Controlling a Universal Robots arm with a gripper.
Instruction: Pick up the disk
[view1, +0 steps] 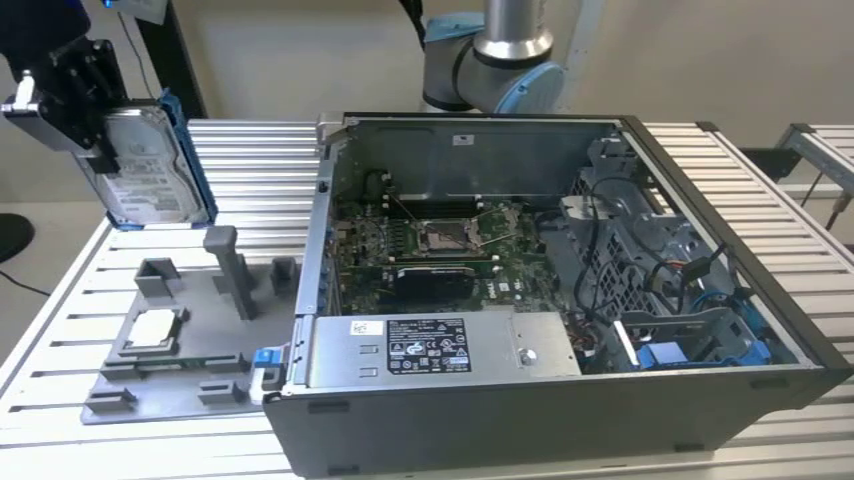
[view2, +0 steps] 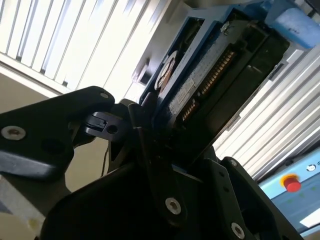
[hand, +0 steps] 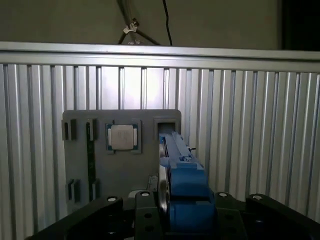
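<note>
Blue-framed disk (view1: 150, 175) held upright in gripper (view1: 104, 148)

Open computer case (view1: 534, 425) on a slatted aluminium table (view1: 260, 165), exterior view. Inside lie the motherboard (view1: 387, 240) on the case floor and a grey power-supply box (view1: 441, 345) (black label facing up) along the near wall. To the exterior view's left of the case, a grey fixture plate (view1: 160, 395) holds a square silver processor chip (view1: 151, 328) in a recess, near an upright post (view1: 223, 255).

Blue-framed silver disk (view1: 147, 175), white-labelled, upright on edge, aloft
</note>
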